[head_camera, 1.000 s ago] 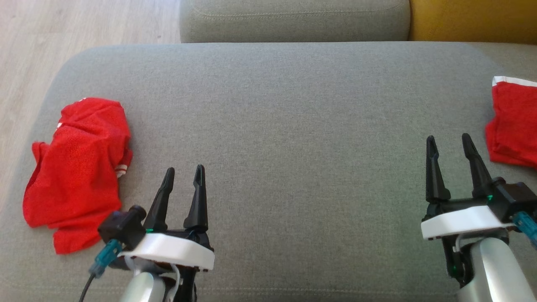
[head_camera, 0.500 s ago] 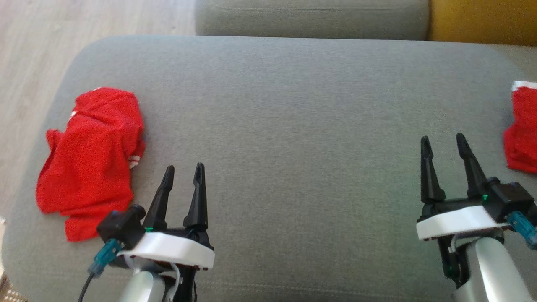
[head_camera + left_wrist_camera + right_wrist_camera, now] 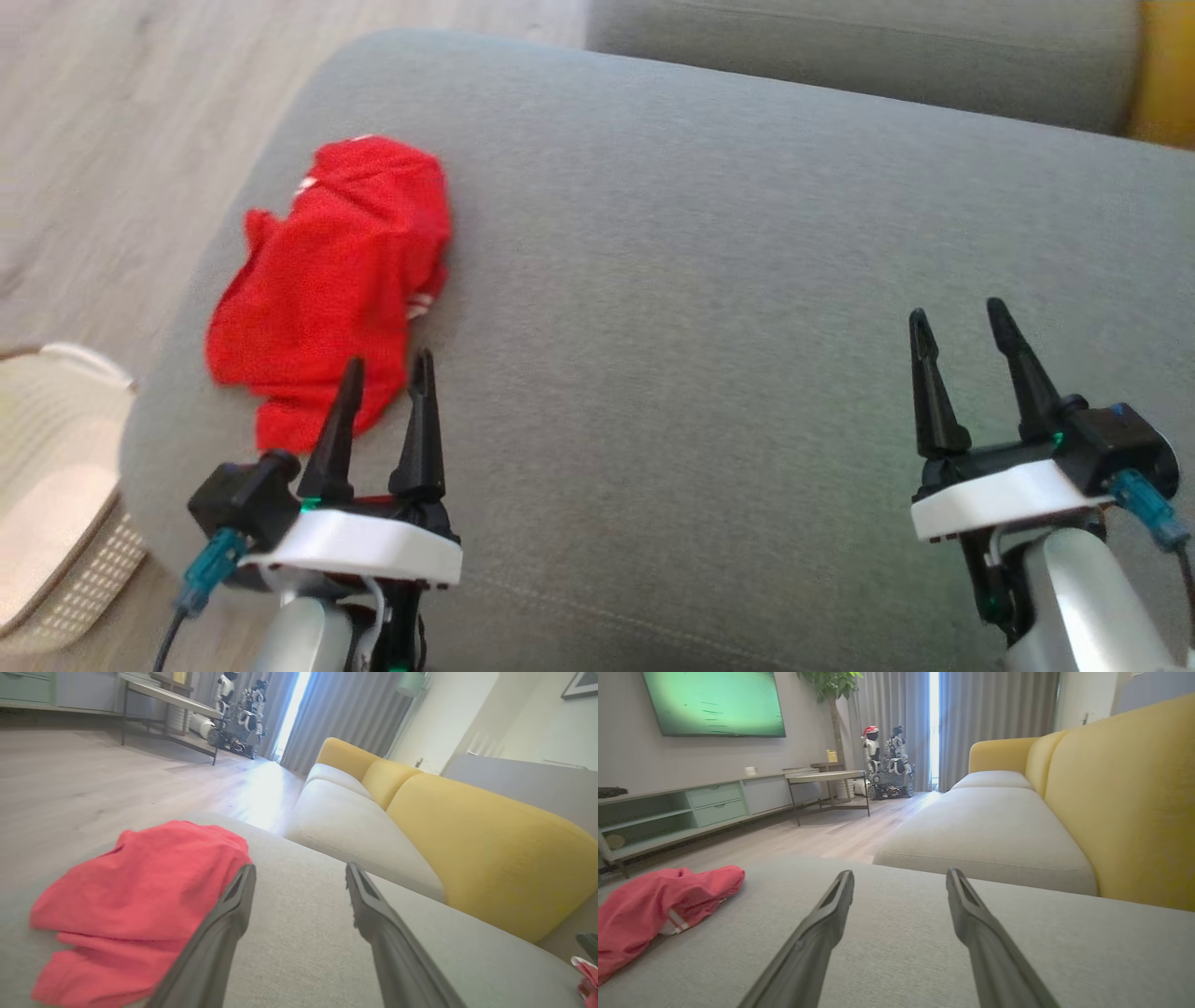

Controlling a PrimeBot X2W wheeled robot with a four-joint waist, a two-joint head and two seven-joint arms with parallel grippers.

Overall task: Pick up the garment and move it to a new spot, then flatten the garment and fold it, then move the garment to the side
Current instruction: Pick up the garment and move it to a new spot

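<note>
A crumpled red garment (image 3: 327, 280) with white trim lies near the left end of the grey ottoman (image 3: 709, 243). It also shows in the left wrist view as a red heap (image 3: 135, 900) and in the right wrist view at the far left (image 3: 654, 905). My left gripper (image 3: 387, 362) hovers open just this side of the garment, its left fingertip overlapping the cloth's near edge in the head view. My right gripper (image 3: 954, 315) is open over bare cushion at the right, far from the garment. Nothing sits between either pair of fingers.
A pale woven basket (image 3: 47, 495) stands on the wood floor (image 3: 121, 140) left of the ottoman. A grey and yellow sofa (image 3: 467, 840) runs behind. A low table (image 3: 826, 779), a cabinet and a wall screen stand across the room. A scrap of red cloth (image 3: 589, 977) shows at the left wrist view's lower right.
The head camera has swung left, so the garment now sits nearer the picture's middle and the basket has come into view. The red cloth at the right has left the head view. Both grippers stay open.
</note>
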